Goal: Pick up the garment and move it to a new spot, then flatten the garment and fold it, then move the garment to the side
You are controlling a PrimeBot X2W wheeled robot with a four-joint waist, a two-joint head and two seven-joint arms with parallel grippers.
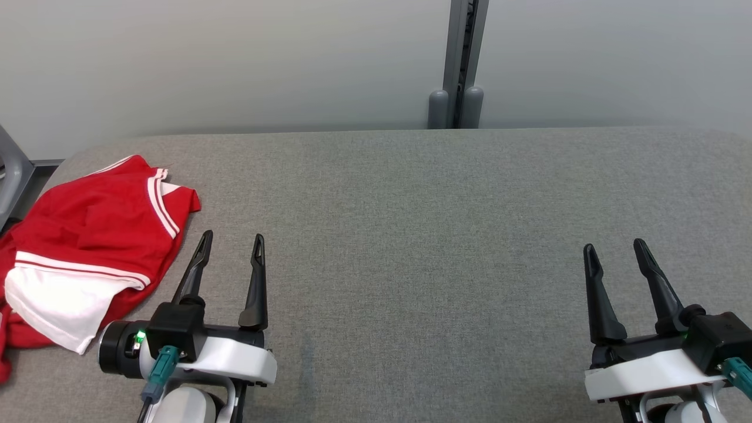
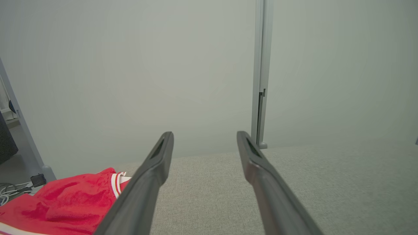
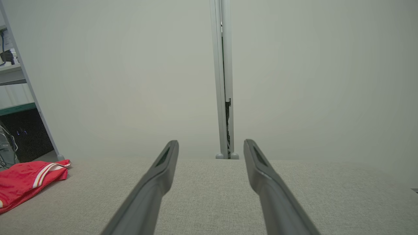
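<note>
Red garment (image 1: pixel 88 235) with white stripes lies crumpled at the left edge of the grey table (image 1: pixel 411 223), partly overhanging. Left gripper (image 1: pixel 232 236), jaws apart and empty, stands just beside it; right gripper (image 1: pixel 614 244), likewise spread, is well apart. The cloth looks light and limp, and the striped hem probably offers the surest pinch. No legible lettering appears.

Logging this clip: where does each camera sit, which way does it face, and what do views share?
Head view: on the head, facing forward and down at the grey table; open left gripper lower left, open right gripper lower right.
Left wrist view: on the left wrist, facing along its fingers toward the wall.
Right wrist view: on the right wrist, likewise along its fingers.
Shared: the red garment, at the left in all three.
</note>
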